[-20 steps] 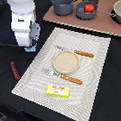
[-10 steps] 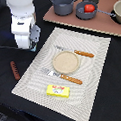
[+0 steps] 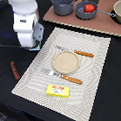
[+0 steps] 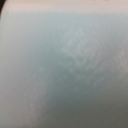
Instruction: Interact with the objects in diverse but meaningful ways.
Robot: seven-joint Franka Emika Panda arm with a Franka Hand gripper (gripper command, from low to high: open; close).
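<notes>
Exterior view: a striped mat (image 3: 71,61) lay on a dark table and served as the reference. The arm (image 3: 26,20) stood over the dark table beside the mat, on the exterior view's left. The gripper was holding a pale blue-grey object but was itself hidden beneath the arm's white body, so whether it was open or closed could not be told.

A tan plate (image 3: 65,61) sat at the mat's middle. A knife (image 3: 80,53) lay touching the plate's far edge, a fork (image 3: 63,76) just beside its near edge. The yellow box (image 3: 58,90) lay flat near the mat's near edge. The sausage (image 3: 15,70) lay off the mat on the dark table, toward the exterior view's left. Beyond the mat's far edge, on a brown board (image 3: 70,21), stood a grey pot (image 3: 63,4) and a pan (image 3: 89,9) holding the tomato (image 3: 88,7).

Wrist view: a blurred pale blue-grey surface (image 4: 64,70) filled the frame; it could not be identified.
</notes>
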